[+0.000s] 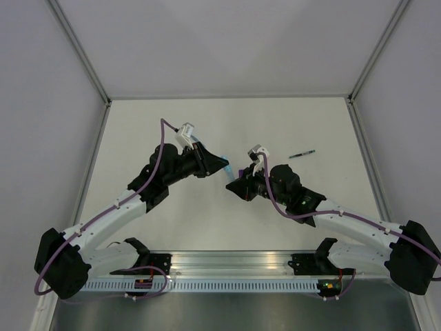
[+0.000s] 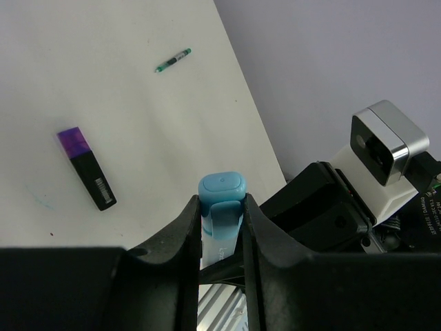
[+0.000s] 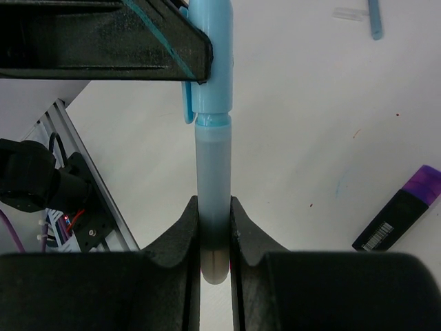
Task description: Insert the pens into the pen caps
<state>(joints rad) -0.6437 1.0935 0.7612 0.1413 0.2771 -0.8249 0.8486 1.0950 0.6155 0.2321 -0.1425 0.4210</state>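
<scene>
Above the table's middle, my two grippers meet on the light blue marker. My left gripper point(image 2: 222, 203) is shut on the light blue cap point(image 2: 221, 187). My right gripper point(image 3: 213, 207) is shut on the marker's pale barrel point(image 3: 213, 172). In the right wrist view the cap point(image 3: 210, 62) sits over the barrel's front end, in line with it. The black-and-purple marker point(image 2: 87, 167) lies flat on the table. The thin dark green pen point(image 2: 172, 61) lies farther off, near the right wall. A slim bluish cap point(image 3: 375, 19) lies at the far edge of the right wrist view.
Grey walls enclose the white table point(image 1: 207, 227) on three sides. An aluminium rail point(image 1: 234, 265) with the arm bases runs along the near edge. The green pen point(image 1: 302, 154) lies beyond the right arm point(image 1: 324, 210).
</scene>
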